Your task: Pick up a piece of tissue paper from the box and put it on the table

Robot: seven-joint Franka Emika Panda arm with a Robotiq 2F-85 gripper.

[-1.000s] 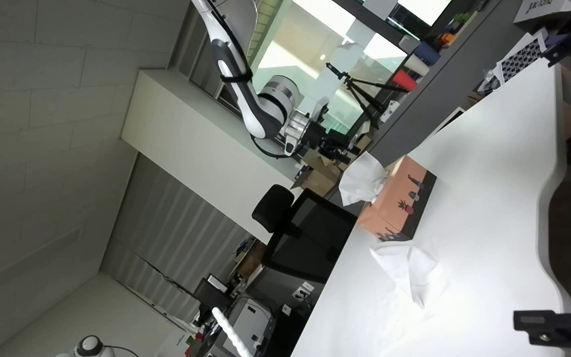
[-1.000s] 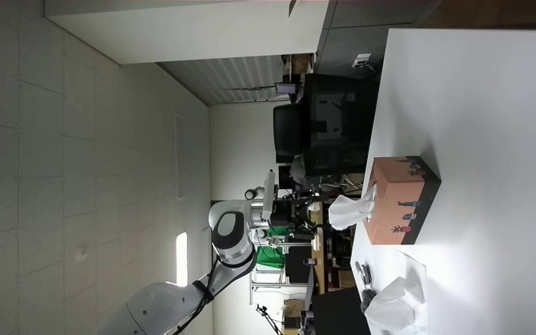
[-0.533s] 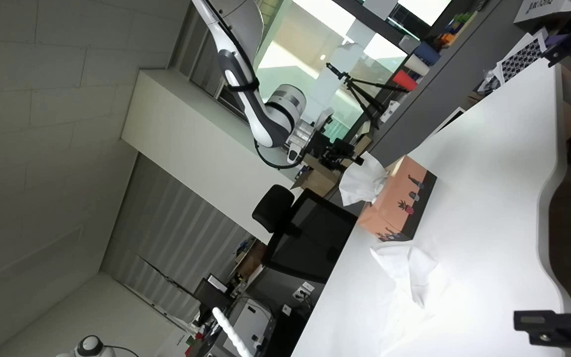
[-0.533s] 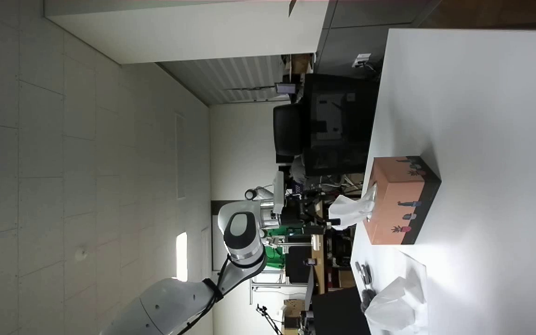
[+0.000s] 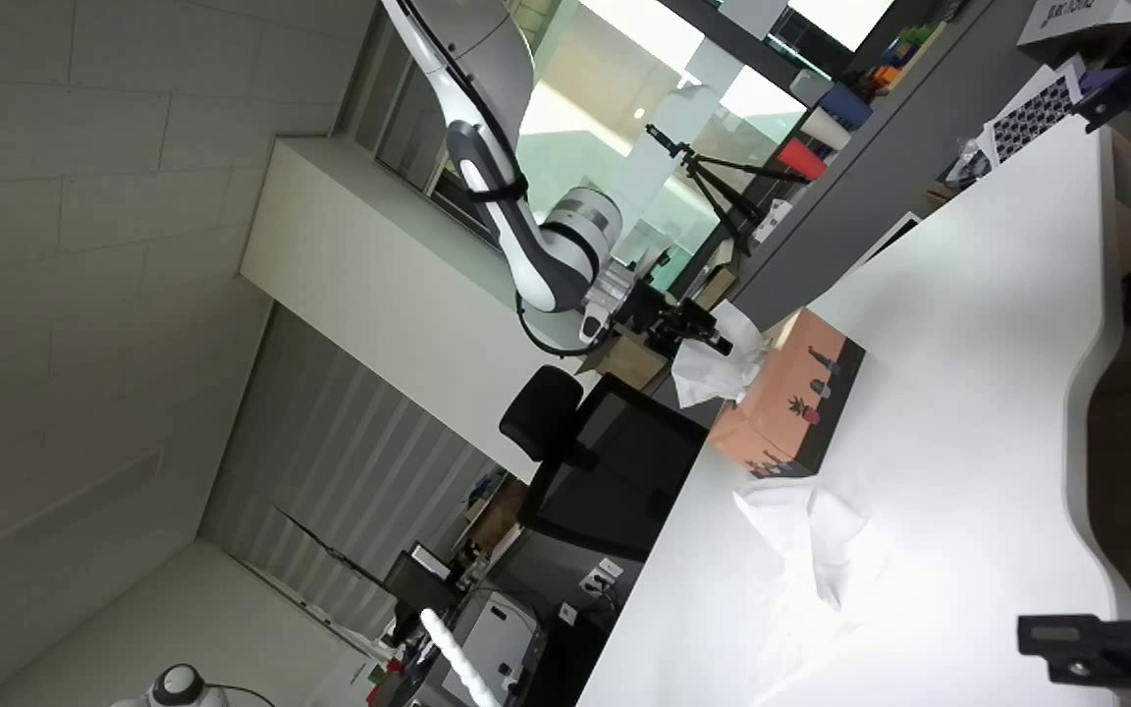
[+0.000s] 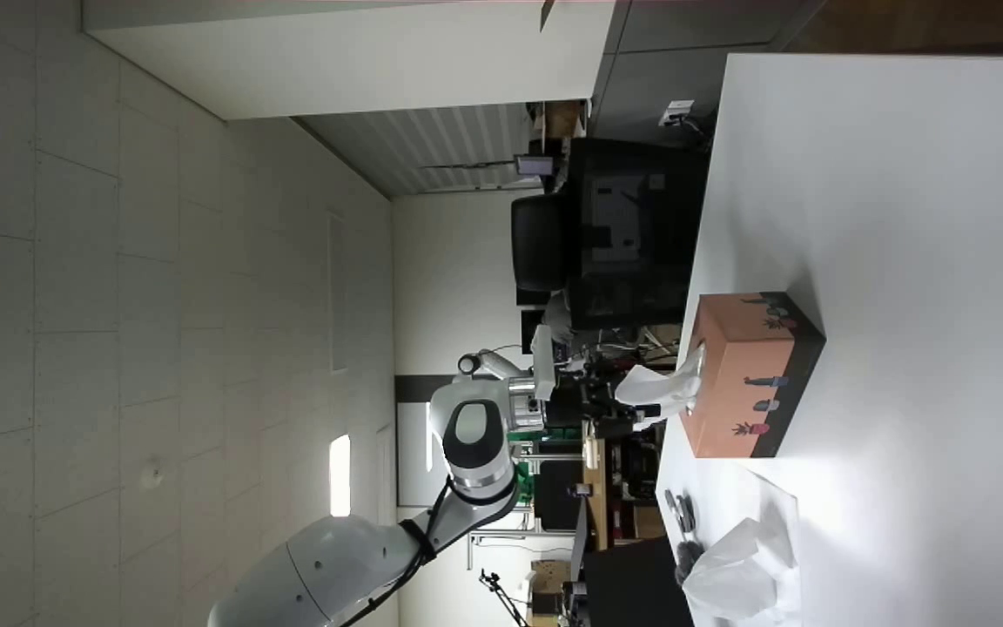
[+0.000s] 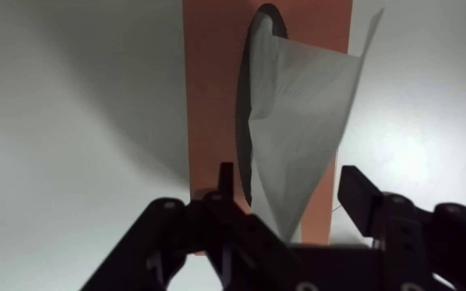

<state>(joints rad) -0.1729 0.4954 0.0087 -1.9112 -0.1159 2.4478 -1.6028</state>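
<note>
Because the tissue [image 7: 301,109] pokes up from the box [image 7: 210,101], we see the hand [image 7: 291,188] spread wide above the box, probably to pinch this tissue.

Wrist view dim, w/ glare on tbl [image 7: 403,141].

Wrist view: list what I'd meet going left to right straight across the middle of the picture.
White table → shadow lying on it → top of the reddish tissue box → dark slot → white tissue paper → table again, brightly lit.
</note>
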